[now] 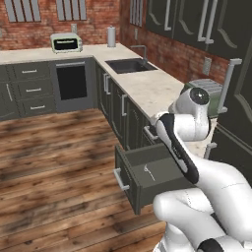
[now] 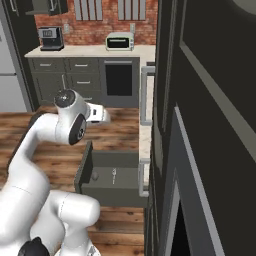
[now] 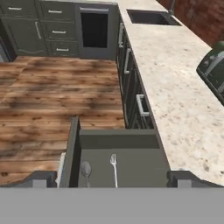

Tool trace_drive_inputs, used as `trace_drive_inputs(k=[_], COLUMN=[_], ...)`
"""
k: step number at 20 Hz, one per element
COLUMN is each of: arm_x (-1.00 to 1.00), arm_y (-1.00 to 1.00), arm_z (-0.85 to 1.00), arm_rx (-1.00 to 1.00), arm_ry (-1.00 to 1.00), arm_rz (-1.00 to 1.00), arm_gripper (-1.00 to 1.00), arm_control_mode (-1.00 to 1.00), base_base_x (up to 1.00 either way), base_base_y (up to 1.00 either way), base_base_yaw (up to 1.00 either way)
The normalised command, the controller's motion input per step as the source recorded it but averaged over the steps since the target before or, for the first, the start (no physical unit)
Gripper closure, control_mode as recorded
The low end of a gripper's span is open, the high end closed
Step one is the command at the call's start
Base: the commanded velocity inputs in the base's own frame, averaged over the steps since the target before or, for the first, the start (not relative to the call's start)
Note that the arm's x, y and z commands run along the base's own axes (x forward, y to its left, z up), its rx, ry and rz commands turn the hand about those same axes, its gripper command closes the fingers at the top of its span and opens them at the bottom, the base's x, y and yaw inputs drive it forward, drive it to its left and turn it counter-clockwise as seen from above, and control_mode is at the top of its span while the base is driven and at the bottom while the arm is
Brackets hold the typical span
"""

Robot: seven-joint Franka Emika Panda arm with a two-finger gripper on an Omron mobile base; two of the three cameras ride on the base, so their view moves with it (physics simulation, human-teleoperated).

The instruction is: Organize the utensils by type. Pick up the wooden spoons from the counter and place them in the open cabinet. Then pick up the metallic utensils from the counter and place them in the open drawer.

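Note:
The open drawer (image 3: 118, 139) juts out of the dark grey cupboard fronts below the beige speckled counter (image 3: 175, 83). Two metallic utensils lie side by side on its floor: a short dark-grey spoon (image 3: 86, 169) and a thin silver fork (image 3: 113, 168). Both are also in the right base view, the spoon (image 2: 95, 175) left of the fork (image 2: 114, 173). My gripper (image 3: 113, 179) hangs above the drawer, open, with nothing between its fingers. The wooden spoons are out of view. A dark grey cabinet door (image 2: 210, 125) stands open at the right and hides its inside.
A sink (image 1: 129, 65) is set into the counter further along, and a grey-green toaster (image 1: 206, 91) stands near my arm. A toaster oven (image 1: 66, 43) and a coffee machine (image 2: 51, 38) sit on the far counter. Wooden floor (image 3: 52, 96) lies left of the drawer.

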Motion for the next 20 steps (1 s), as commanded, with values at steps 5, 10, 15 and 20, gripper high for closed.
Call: trace_drive_inputs(k=[5, 10, 15, 20], arm_x=[-0.29, -0.47, -0.30, -0.16], arm_y=[0.23, 0.25, 0.03, 0.00], arm_z=[0.83, 0.54, 0.35, 0.54], arm_rx=[0.00, -0.07, 0.00, 0.02], arm_ry=[-0.22, -0.28, -0.10, 0.02], arm_rz=[-0.01, -0.03, -0.06, 0.00], arm_gripper=[-1.00, -1.00, -1.00, -1.00], arm_control_mode=[-1.00, -1.00, -1.00, -1.00], base_base_x=[0.00, 0.00, 0.00, 0.00], base_base_y=[0.00, 0.00, 0.00, 0.00], base_base_yaw=[0.00, 0.00, 0.00, 0.00])
